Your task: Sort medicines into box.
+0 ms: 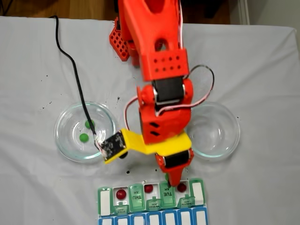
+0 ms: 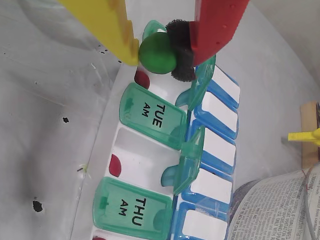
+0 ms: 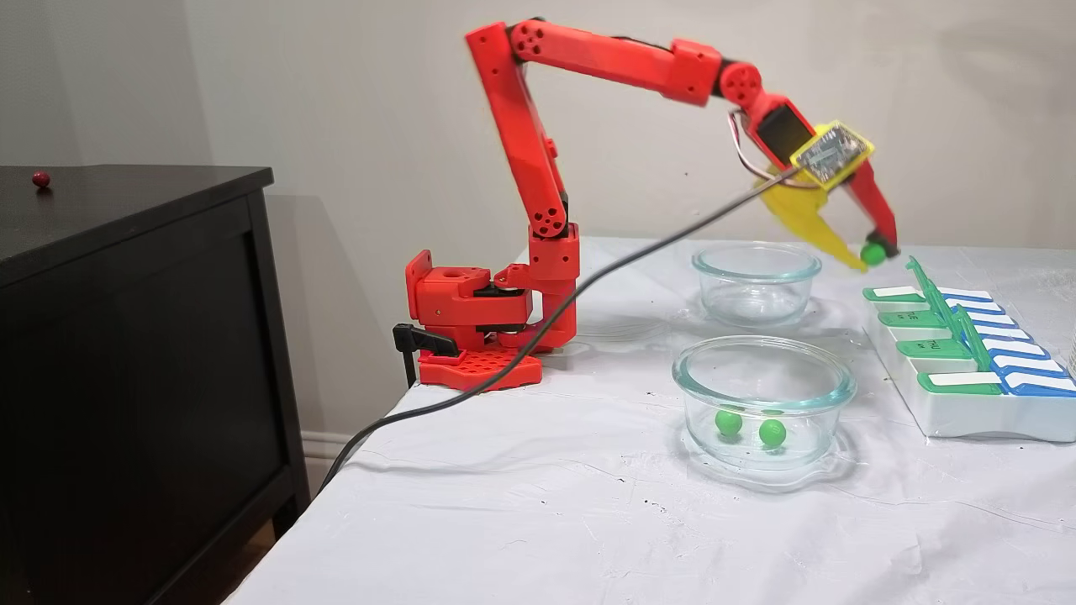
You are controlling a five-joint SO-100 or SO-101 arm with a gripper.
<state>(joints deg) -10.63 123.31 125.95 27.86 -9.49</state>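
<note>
My gripper (image 2: 161,49) is shut on a glossy green medicine ball (image 2: 157,53), pinched between the yellow finger and the red finger's black foam pad. In a fixed view the gripper (image 3: 871,255) holds the ball (image 3: 875,252) just above the far end of the box (image 3: 967,418). The box (image 2: 155,116) has green TUE and THU lids shut and open white compartments between them. Dark red balls (image 1: 121,193) (image 1: 148,188) (image 1: 182,187) lie in three open compartments. Two more green balls (image 1: 89,124) (image 1: 83,137) rest in a glass bowl (image 1: 63,140).
A second glass bowl (image 1: 229,136) stands right of the arm in the top-down fixed view. A black cable (image 1: 70,61) trails across the white cloth to the wrist camera. One red ball (image 3: 40,178) sits on the black cabinet (image 3: 126,336). Printed paper (image 2: 280,210) lies beside the box.
</note>
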